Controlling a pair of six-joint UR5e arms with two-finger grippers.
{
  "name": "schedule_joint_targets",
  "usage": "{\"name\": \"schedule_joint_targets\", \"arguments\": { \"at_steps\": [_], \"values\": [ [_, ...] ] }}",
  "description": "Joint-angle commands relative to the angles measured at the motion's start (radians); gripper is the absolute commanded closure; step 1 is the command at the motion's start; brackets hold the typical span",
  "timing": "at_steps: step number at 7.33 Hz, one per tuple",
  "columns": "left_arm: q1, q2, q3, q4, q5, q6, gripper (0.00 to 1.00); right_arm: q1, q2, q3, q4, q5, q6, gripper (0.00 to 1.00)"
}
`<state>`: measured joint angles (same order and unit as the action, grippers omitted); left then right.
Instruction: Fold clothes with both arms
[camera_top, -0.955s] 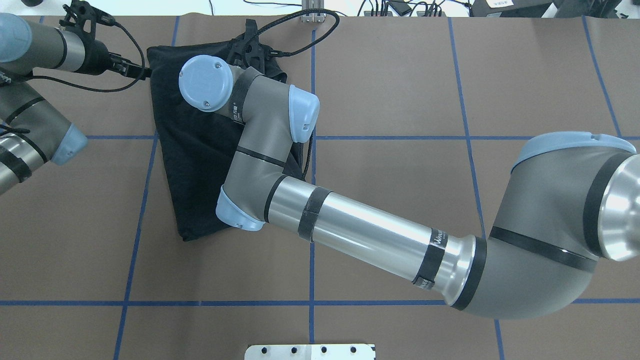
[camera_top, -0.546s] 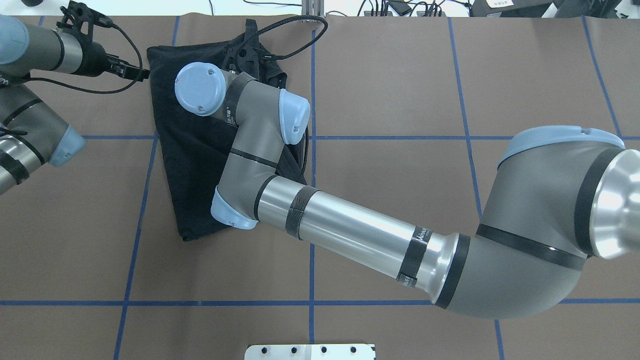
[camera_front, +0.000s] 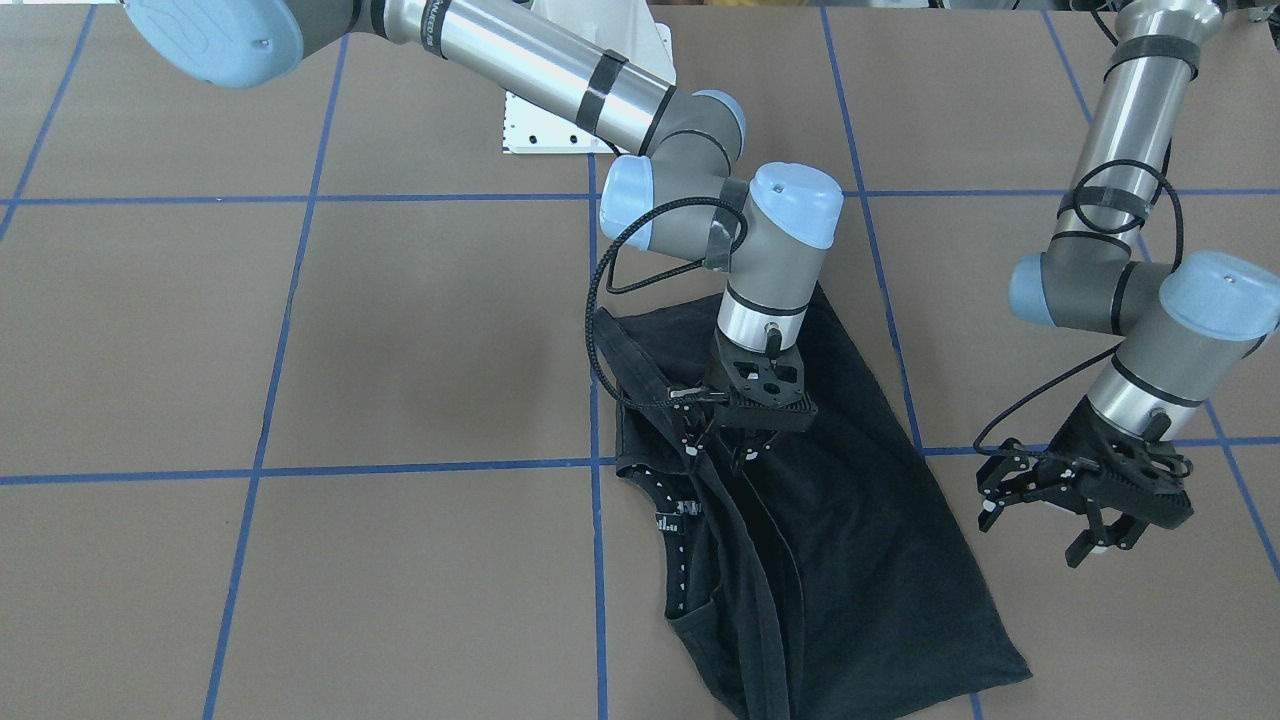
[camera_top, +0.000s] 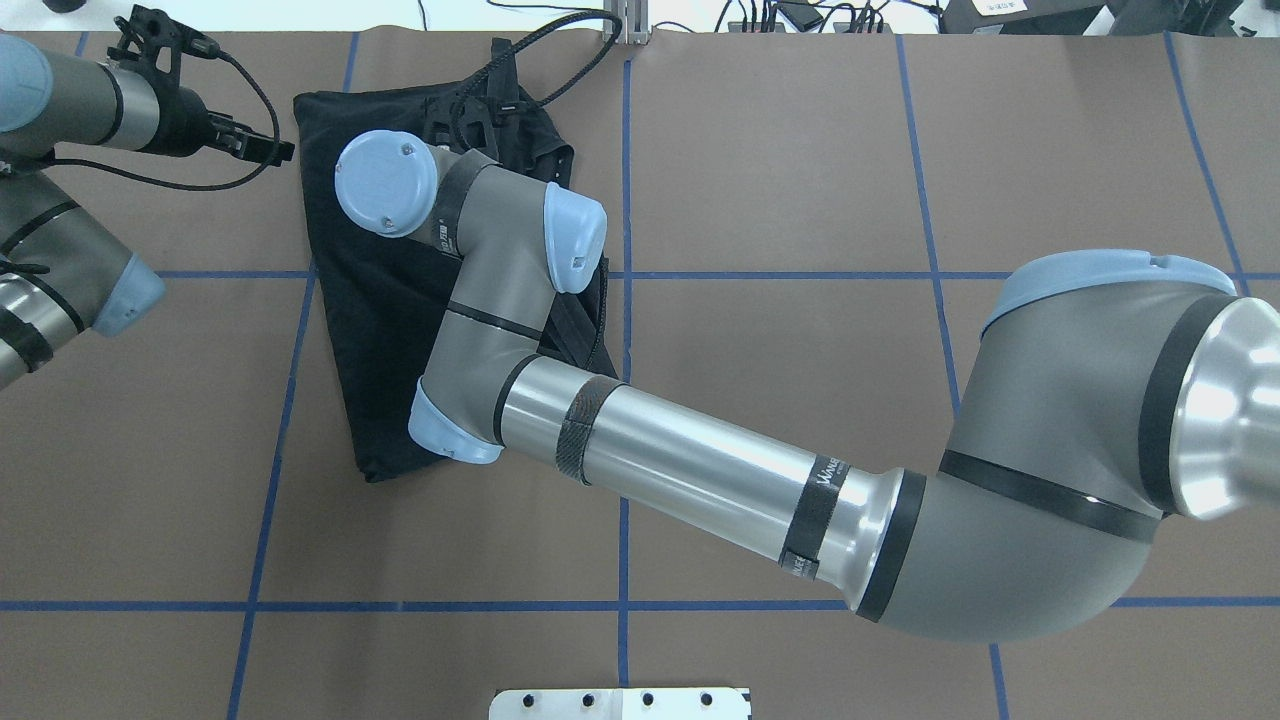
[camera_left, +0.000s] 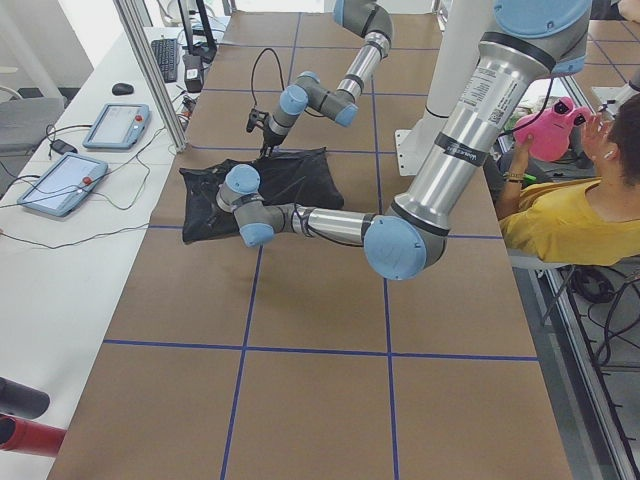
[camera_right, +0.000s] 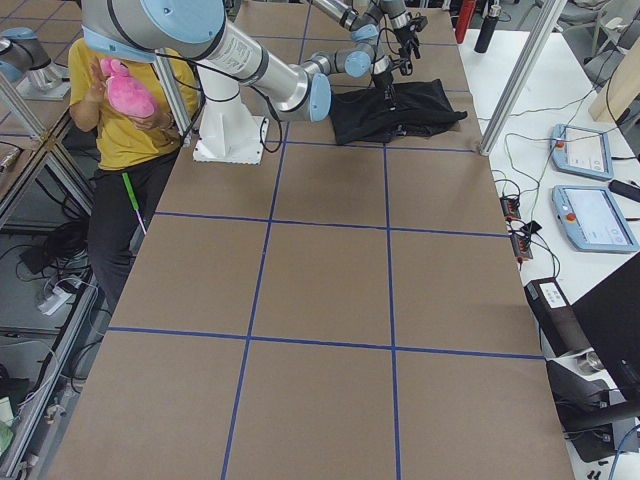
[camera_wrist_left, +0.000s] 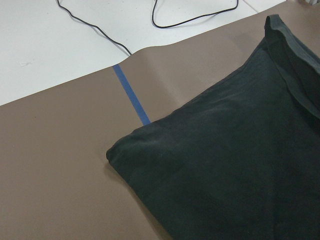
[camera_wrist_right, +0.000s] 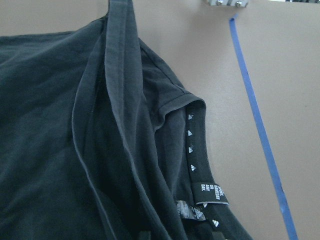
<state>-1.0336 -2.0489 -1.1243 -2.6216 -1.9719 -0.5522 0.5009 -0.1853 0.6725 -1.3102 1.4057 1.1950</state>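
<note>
Across the table (camera_front: 300, 350), on the robot's left side, the black T-shirt (camera_front: 850, 520) lies doubled lengthwise into a long strip, with its collar (camera_wrist_right: 197, 150) toward the end nearer the base. No print shows, so I judge the graphic side is folded inward or face down.

Because the cloth sits so far left, my right arm (camera_top: 700, 470) has to reach across the centre line to get at it. The right gripper (camera_front: 735, 450) points down at a slant over the collar-side edge, where several layers and a sleeve hem stack up. I take that as the place to pinch if all the layers are to come up together. Its fingers have not closed on fabric and only hang above it.

The left gripper (camera_front: 1040, 525) waits low, just beside the opposite long edge and off the fabric. Its jaws are spread and hold nothing. Its camera looks at the rounded folded corner (camera_wrist_left: 120, 150) close by, which I read as its target.

With one gripper at each side of the same end, the setup suits a crosswise fold, lifting that end and laying it over the near half. The main risk is catching only the top layer.
</note>
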Motion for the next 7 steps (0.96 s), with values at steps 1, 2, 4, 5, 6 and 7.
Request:
{"name": "schedule_joint_targets", "arguments": {
  "at_steps": [1, 2, 4, 5, 6, 7],
  "values": [
    [-0.002, 0.004, 0.000, 0.000, -0.001, 0.000, 0.00, -0.007, -0.002, -0.004, 0.000, -0.001, -0.115, 0.50],
    [-0.002, 0.006, 0.000, 0.000, -0.001, 0.000, 0.00, -0.015, -0.002, -0.010, 0.000, -0.001, -0.115, 0.52],
    [-0.002, 0.006, 0.000, 0.000, -0.001, -0.002, 0.00, -0.016, -0.003, -0.033, 0.026, -0.001, -0.115, 0.57],
    [-0.002, 0.006, 0.000, 0.000, -0.001, -0.002, 0.00, -0.016, -0.003, -0.059, 0.047, -0.001, -0.117, 0.68],
    [-0.003, 0.006, 0.000, 0.000, -0.001, -0.002, 0.00, -0.016, -0.002, -0.059, 0.049, -0.001, -0.133, 0.81],
    [-0.003, 0.006, 0.000, 0.000, 0.001, -0.002, 0.00, -0.009, 0.001, -0.059, 0.049, -0.001, -0.146, 1.00]
  ]
}}
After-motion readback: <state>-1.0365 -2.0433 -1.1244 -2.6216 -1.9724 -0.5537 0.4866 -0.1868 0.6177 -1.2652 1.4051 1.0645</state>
